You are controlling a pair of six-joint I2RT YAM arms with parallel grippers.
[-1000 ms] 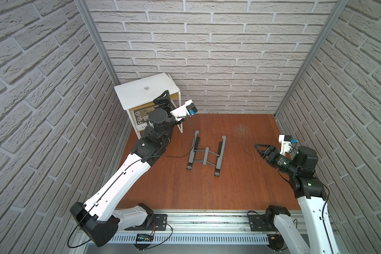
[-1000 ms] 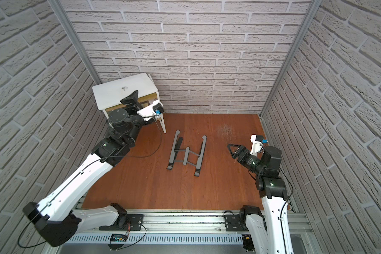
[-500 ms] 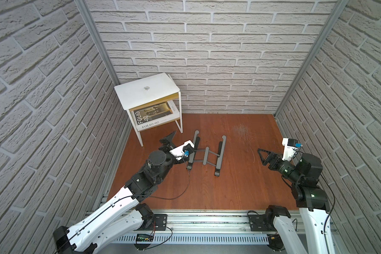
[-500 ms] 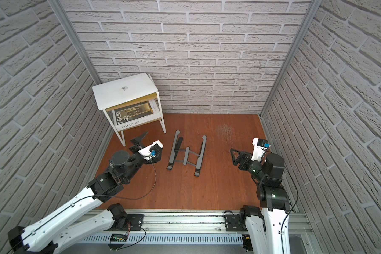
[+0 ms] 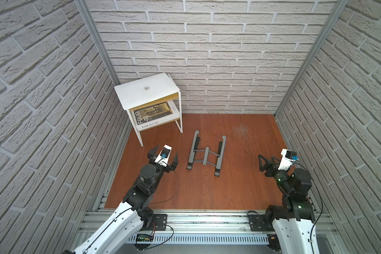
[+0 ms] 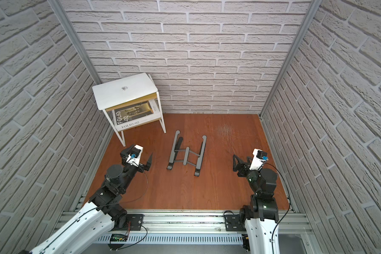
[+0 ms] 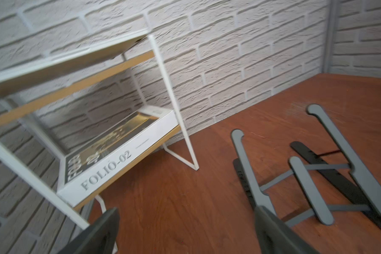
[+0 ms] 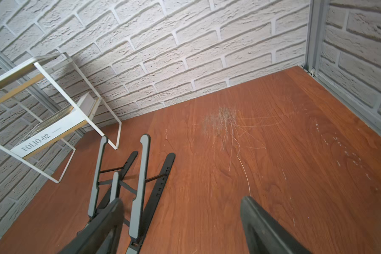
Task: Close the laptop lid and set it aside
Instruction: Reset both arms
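Note:
The laptop (image 5: 154, 92) (image 6: 132, 90) lies flat on top of the white side table (image 5: 180, 114) (image 6: 162, 118) in the back left corner. The laptop lid (image 5: 139, 94) is down, silver-white side up, with its small shiny logo at centre. My left gripper (image 5: 167, 150) (image 6: 137, 154) (image 7: 186, 210) hovers open and empty over the floor in front of the table, well clear of the laptop. My right gripper (image 5: 266, 156) (image 6: 241, 156) (image 8: 180, 200) stands open and empty at the right side, pointing towards the middle.
A grey folding stand (image 5: 205, 151) (image 6: 186, 152) (image 7: 317, 176) (image 8: 119, 176) lies on the wooden floor between the grippers. A white FOLIO-02 book (image 5: 152, 119) (image 6: 132, 119) rests on the table's lower shelf. Brick walls close in three sides.
My left arm has drawn back from the laptop on the side table, down to the front left. My right gripper has pulled back slightly and opened wider.

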